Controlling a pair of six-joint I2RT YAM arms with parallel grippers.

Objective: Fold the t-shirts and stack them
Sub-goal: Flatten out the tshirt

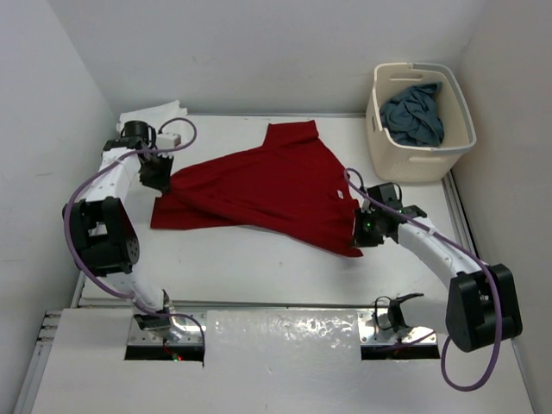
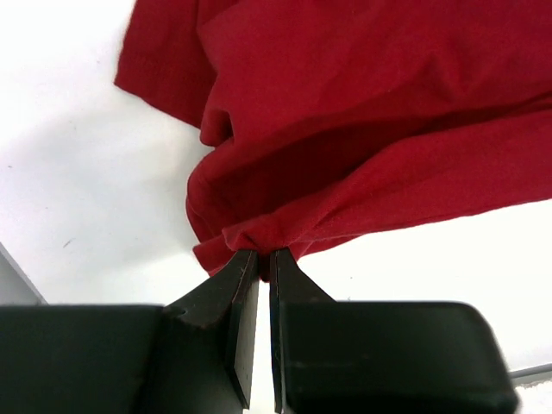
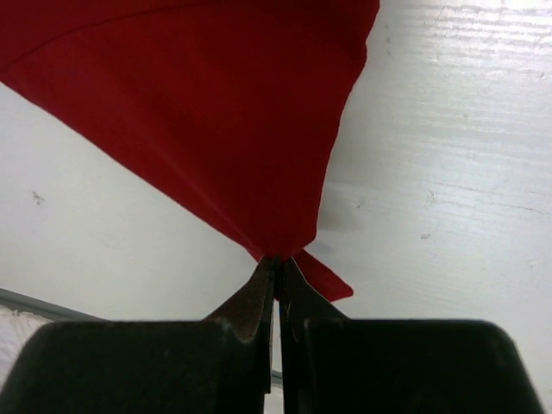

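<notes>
the left jaws are pinching nearly shut on a bunched fold at the edge of the red t-shirt. the cloth is gathering in wrinkles right at their tips and spreading away ahead of them. the right jaws are clamping tight on a pointed corner of the same shirt, with a small red tab poking out just beside the tips. the shirt is lying spread and partly rumpled on the table, stretching between the two sets of jaws. beyond the right jaws and well apart from them, the blue-grey t-shirt is sitting crumpled inside the cream basket. near the left jaws, on their far side, the white t-shirt is lying bunched in the table's corner.
</notes>
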